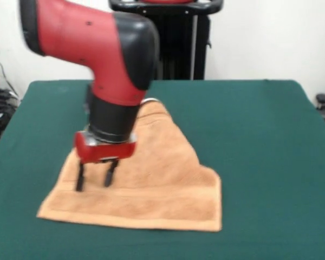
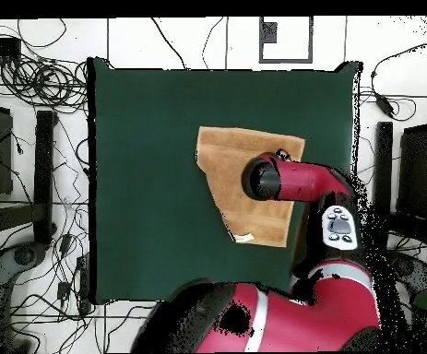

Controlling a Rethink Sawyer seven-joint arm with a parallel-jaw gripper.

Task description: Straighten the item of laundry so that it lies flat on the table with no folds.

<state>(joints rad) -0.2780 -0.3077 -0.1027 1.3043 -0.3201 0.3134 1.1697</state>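
1. Front view: one towel (image 1: 157, 187) on one green table (image 1: 260, 135), left of centre, one side folded in on a slant.
2. One gripper (image 1: 96, 176), two fingers apart, tips just above or at the towel's left part; contact unclear.
3. Overhead view: one small white tag (image 2: 244, 238) at a towel corner; no legible writing.
4. One red arm (image 2: 300, 180) covers part of the towel.
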